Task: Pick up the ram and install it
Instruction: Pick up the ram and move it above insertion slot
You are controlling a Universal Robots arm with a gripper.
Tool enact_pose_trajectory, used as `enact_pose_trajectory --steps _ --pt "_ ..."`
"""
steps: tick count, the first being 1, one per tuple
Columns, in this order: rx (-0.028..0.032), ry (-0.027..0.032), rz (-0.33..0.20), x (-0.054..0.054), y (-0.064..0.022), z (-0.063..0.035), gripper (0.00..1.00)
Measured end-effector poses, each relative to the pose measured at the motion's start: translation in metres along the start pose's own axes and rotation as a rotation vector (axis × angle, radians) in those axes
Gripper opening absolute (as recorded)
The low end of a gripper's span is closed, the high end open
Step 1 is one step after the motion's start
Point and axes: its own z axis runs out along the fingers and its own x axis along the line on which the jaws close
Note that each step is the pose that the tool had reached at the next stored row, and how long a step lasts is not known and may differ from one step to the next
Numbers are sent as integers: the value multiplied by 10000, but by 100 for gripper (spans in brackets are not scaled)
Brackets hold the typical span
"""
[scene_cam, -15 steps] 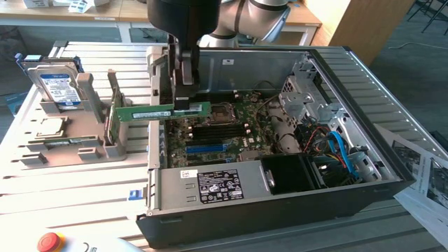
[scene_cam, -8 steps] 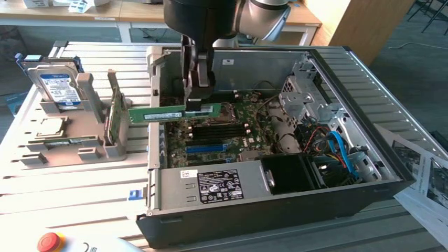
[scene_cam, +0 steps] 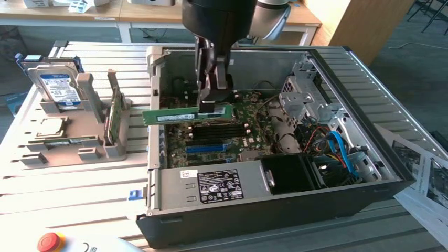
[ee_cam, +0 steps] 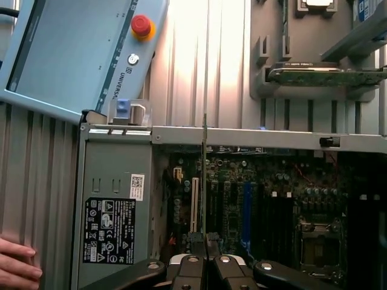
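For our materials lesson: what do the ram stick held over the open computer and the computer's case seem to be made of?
The ram: green circuit board, probably resin laminate, matt, with a white paper-like label. The case: likely sheet metal, bare grey inside with folded edges, black painted outside.

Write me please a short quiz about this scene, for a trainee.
1. True or false: the gripper holds the ram above the motherboard inside the open case.
2. Where is the hard drive? A: inside the case. B: in the grey holder beside the case. C: in the gripper.
3. What colour is the button on the teach pendant?
Key: 1 true; 2 B; 3 red.
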Motion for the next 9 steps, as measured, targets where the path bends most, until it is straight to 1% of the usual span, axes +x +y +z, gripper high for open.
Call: enact_pose_trajectory --steps 9 --pt "0 -1 -5 70 -208 -8 12"
